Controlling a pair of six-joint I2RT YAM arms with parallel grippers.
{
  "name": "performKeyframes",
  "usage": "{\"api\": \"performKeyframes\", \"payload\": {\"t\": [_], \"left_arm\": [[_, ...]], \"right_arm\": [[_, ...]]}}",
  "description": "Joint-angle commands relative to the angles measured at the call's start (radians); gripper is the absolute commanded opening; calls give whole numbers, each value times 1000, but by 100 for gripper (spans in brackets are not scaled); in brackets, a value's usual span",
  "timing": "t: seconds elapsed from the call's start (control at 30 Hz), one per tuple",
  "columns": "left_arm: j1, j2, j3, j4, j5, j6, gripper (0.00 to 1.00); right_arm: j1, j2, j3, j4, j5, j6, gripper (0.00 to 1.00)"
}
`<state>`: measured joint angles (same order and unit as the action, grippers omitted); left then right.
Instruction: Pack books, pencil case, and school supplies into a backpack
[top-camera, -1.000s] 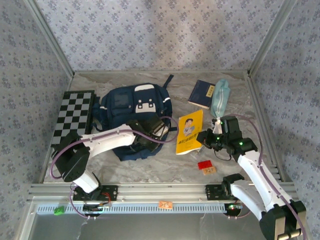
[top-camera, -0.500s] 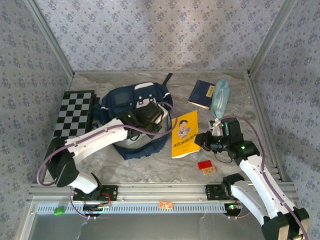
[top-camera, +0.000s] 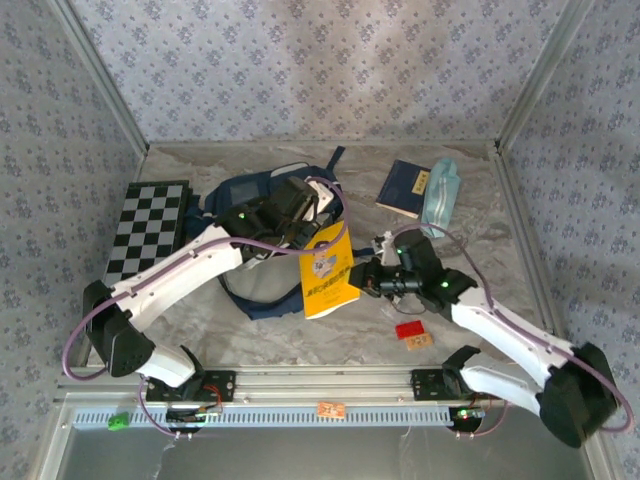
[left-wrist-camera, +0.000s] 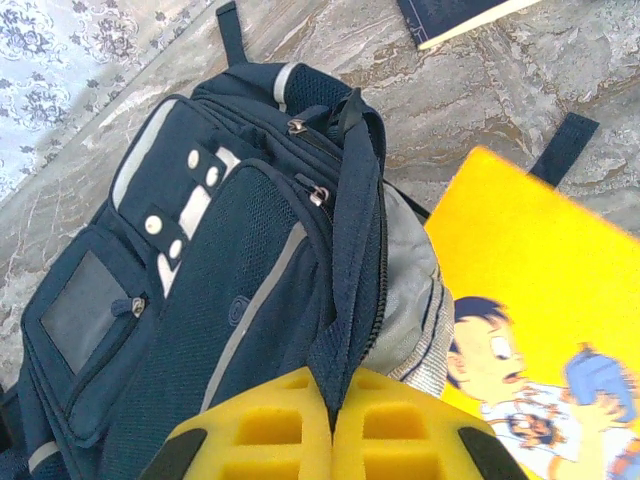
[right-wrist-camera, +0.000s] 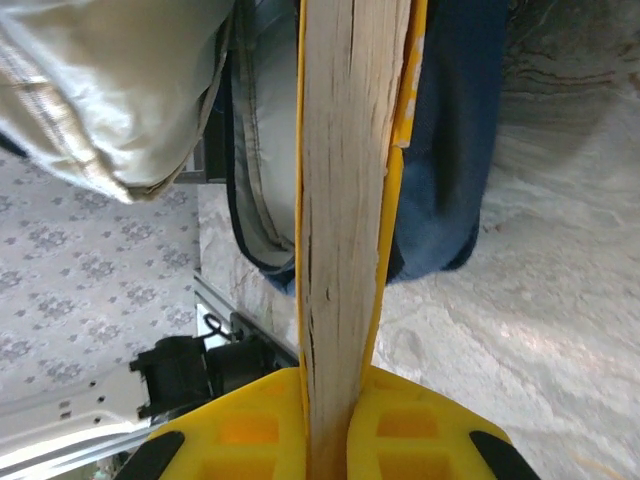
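Note:
The navy backpack (top-camera: 238, 196) lies at centre left, and my left gripper (top-camera: 300, 207) is shut on the fabric edge by its zipper, holding the mouth up. In the left wrist view the gripper (left-wrist-camera: 333, 400) pinches that navy edge of the backpack (left-wrist-camera: 200, 270), with grey lining beside it. My right gripper (top-camera: 364, 280) is shut on the yellow book (top-camera: 328, 268), tilted against the backpack's opening. The right wrist view has that gripper (right-wrist-camera: 335, 400) clamping the book's page edge (right-wrist-camera: 350, 200) upright. A navy book (top-camera: 403, 187) and the teal pencil case (top-camera: 440, 195) lie at the back right. The school supplies are in view.
A black-and-white checkered board (top-camera: 150, 228) lies left of the backpack. A small red block (top-camera: 408, 329) and a tan piece (top-camera: 418, 341) sit near the front edge under the right arm. Patterned walls close in the table on three sides.
My left gripper closed on the backpack's edge and pulled it up and back. My right gripper carried the yellow book leftward off the table and tilted it against the backpack's mouth.

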<state>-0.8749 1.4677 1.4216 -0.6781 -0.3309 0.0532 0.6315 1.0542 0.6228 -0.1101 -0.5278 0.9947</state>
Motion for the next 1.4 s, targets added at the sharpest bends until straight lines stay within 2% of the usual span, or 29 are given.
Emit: {"api": "performKeyframes", "payload": {"t": [0.0,0.2,0.37,0.53,0.63,0.8,0.87,0.97,1.17,1.37], "left_arm": [[2,-53,89,83,-17,36,0],[11,-41,133,80,21,47,0],[18,-41,131,83,22,24,0],[42,-46,127,69,56,13,0],[54,-50,112,75,82,6,0],[65,-51,100,74,91,10,0],[70,-52,94,74,92,7,0],[75,-59,82,76,99,1,0],[78,-72,56,95,122,-7,0],[80,-68,48,99,130,-10,0]], "right_arm": [[42,109,91,234,102,47,0],[106,392,253,361,189,49,0],[117,601,354,504,227,17,0],[132,726,417,505,335,-37,1],[133,761,464,419,407,-93,13],[132,745,497,285,407,-163,41],[140,705,484,233,433,-187,46],[163,640,486,88,504,-226,49],[221,584,476,-58,547,-252,48],[287,650,480,-27,518,-228,28]]}}
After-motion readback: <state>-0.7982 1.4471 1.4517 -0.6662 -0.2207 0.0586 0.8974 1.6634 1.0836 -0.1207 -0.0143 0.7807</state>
